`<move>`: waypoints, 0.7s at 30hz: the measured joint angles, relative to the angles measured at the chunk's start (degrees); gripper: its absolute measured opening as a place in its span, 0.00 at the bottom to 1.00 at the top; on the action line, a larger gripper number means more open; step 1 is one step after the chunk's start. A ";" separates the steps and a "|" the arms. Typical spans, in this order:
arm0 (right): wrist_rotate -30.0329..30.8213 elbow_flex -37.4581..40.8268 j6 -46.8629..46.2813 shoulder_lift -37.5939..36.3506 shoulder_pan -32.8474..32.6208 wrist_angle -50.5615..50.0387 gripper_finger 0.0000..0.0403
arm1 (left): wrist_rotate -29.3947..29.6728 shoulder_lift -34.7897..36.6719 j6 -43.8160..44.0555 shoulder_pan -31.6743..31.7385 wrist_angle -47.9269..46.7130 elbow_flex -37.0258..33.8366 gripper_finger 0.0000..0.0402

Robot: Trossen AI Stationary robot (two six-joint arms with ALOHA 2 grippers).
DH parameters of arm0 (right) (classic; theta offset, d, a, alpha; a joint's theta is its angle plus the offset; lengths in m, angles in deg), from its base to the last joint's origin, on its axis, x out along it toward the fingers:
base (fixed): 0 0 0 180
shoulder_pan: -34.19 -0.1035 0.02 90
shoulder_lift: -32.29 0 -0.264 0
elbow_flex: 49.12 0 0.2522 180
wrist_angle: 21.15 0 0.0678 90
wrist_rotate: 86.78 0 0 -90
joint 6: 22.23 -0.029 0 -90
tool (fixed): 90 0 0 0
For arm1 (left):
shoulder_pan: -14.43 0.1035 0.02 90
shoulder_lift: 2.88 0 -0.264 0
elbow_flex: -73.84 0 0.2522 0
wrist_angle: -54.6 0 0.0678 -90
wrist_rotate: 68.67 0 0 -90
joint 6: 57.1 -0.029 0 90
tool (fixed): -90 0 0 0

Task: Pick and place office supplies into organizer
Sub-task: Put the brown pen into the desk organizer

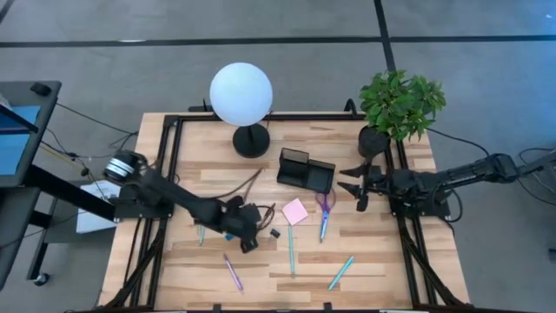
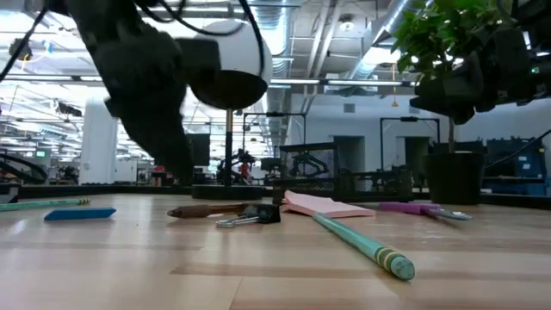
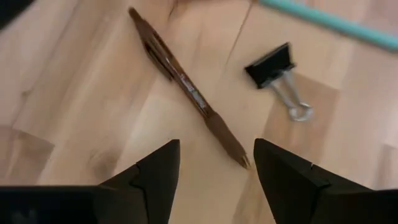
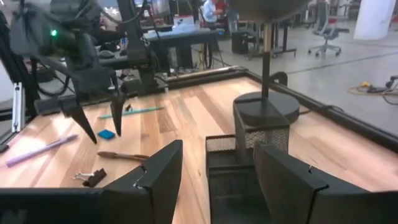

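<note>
High view: overhead, straight down; low view: table-level, across; wrist views: close, forward; all share the clip (image 3: 272,64).

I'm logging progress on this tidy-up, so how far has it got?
Nothing looks placed yet: no supply shows in the organizer. In hand: the left gripper, open, hangs over the brown pen beside the binder clip. The right gripper waits open by the organizer. Scissors, sticky notes and teal pens remain on the table.

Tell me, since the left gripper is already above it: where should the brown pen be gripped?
Grip the brown pen at mid-barrel, from straight above, fingers across its width. It lies flat and clear of the binder clip, with the open left gripper over its tip.
</note>
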 joint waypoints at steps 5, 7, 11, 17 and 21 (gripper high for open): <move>-0.02 0.00 -0.66 0.99 0.00 -0.01 0.48 | -0.09 -5.52 0.06 1.56 -5.22 4.34 0.50; 0.00 -0.01 -1.21 1.30 0.00 0.08 0.48 | -0.40 -6.38 0.14 1.99 -5.77 5.19 0.50; 0.00 -0.02 -1.22 1.31 0.02 0.00 0.47 | -0.40 -7.22 0.14 2.26 -4.93 5.75 0.50; 0.07 0.00 -1.22 1.35 0.15 -0.02 0.46 | 0.37 -7.22 2.61 2.30 -5.17 6.03 0.50; 0.09 -0.01 -1.20 1.55 0.15 -0.02 0.45 | 0.31 -7.26 5.67 2.41 -8.06 5.93 0.46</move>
